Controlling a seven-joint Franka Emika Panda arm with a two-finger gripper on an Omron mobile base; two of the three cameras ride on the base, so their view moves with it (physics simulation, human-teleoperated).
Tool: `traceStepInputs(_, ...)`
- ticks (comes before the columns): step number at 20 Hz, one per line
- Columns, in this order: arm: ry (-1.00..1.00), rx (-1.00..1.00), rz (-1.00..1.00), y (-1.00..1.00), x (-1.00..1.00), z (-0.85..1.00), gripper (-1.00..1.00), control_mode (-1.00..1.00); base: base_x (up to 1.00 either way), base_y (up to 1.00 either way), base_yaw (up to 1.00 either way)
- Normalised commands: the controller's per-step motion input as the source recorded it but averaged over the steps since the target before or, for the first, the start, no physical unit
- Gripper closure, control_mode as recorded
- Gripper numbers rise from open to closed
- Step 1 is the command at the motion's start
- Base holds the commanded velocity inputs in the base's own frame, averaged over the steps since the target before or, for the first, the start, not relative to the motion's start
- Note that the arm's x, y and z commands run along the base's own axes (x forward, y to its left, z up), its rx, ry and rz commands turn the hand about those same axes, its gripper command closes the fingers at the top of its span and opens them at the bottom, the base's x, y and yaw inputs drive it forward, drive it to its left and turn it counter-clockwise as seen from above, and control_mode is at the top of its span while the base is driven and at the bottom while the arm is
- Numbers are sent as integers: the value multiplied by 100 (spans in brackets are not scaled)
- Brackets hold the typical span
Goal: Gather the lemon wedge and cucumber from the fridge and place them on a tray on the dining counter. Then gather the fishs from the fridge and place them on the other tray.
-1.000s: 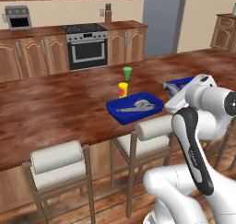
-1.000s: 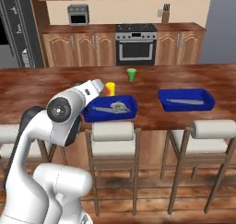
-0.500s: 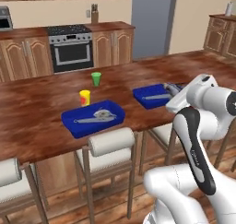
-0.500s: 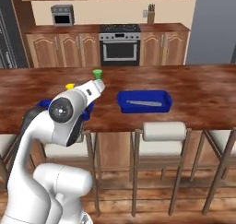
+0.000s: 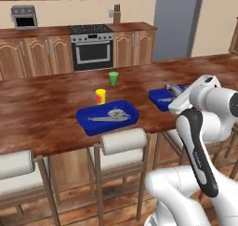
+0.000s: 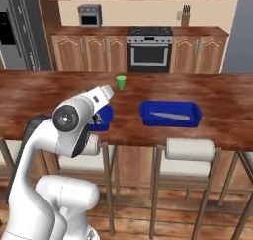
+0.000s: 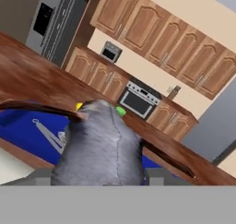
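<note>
"Grey and scaly, the fish [image 7: 101, 144] is sitting right in the claw [image 7: 99, 174], the two fingers clamping its sides, with its body running away from the hand camera."

"And where is the claw hanging?"

"Over the near edge of the wooden table [image 5: 42, 113], just in front of the right-hand blue tray [image 5: 158, 99]. From the left base camera the fish's grey tip is poking out past the white wrist (only a small bit of it, mind)."

"Is anything lying in that tray?"

"One slim pale-grey thing is lying along its floor; the right base camera is showing it best. The left-hand blue tray [image 5: 130, 112] is holding a long grey item and a small pale lump, too blurred for me to name."

"What else is standing on the table?"

"A green cup [image 5: 113, 77] and a yellow cup [image 5: 101, 96] are standing behind the left-hand blue tray, with padded stools [image 5: 123, 141] tucked under the near edge."
</note>
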Motion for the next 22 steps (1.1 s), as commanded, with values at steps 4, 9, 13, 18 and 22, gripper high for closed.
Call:
traceStepInputs(4, 0, 0, 0, 0, 0, 0, 100, 100, 31, 22, 37)
traceStepInputs(9, 0, 0, 0, 0, 0, 0, 100, 100, 88, 21, 47)
traceStepInputs(13, 0, 0, 0, 0, 0, 0, 100, 100, 100, 22, 46)
traceStepInputs(18, 0, 0, 0, 0, 0, 0, 100, 100, 100, 15, 40)
traceStepInputs(22, 0, 0, 0, 0, 0, 0, 100, 100, 100, 5, 37)
